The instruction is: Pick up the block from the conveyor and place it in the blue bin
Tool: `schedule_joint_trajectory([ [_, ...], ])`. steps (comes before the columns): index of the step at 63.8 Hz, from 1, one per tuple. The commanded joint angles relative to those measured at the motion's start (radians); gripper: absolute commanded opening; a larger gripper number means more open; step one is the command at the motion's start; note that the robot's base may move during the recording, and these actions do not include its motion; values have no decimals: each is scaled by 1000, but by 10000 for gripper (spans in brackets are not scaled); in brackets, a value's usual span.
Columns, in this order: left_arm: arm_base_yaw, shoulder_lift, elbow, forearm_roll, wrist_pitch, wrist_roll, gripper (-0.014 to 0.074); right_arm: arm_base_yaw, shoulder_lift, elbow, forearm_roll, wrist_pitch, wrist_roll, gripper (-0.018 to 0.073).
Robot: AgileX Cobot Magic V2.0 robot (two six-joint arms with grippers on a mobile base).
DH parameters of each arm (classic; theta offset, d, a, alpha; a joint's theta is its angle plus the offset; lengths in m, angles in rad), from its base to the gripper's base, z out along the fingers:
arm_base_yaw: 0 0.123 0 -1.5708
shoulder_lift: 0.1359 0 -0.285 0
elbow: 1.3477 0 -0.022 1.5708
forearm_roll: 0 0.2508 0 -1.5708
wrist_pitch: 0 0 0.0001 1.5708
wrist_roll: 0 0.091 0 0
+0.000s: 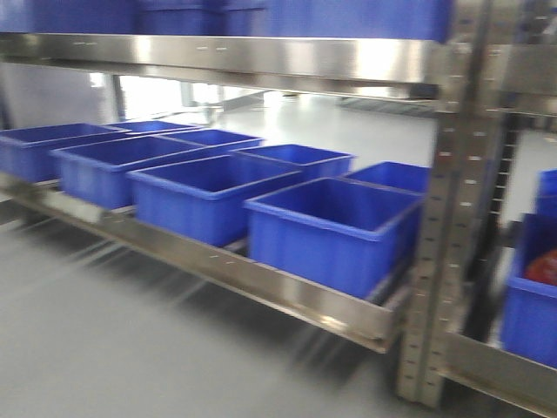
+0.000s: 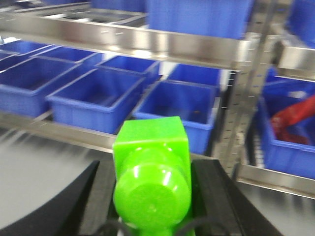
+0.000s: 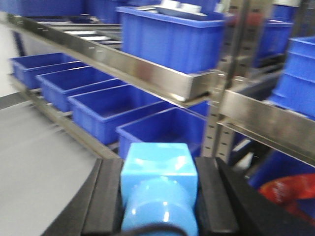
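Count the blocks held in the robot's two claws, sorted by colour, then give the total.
Green block, in the left claw: 1
Light blue block, in the right claw: 1
Total: 2

Your left gripper (image 2: pixel 151 189) shows two broad, flat, matte-black fingers (image 2: pixel 212 196), with a thin dark cable (image 2: pixel 194 222) curling at its base; your right gripper (image 3: pixel 158 189) has the same black slab fingers (image 3: pixel 107 196) and a dark cable (image 3: pixel 157 226) low down
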State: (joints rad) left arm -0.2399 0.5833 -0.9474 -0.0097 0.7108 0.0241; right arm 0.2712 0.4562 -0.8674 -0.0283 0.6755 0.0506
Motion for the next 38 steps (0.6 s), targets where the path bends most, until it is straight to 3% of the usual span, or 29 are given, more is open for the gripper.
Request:
schedule_joint_trajectory([
  [1, -7, -4, -1, -4, -22, -8, -111, -6, -2, -9, -5, -20, -4, -162],
  [38, -21, -4, -1, -4, -22, -8, -111, -6, -2, -9, -5, -20, -4, -162],
])
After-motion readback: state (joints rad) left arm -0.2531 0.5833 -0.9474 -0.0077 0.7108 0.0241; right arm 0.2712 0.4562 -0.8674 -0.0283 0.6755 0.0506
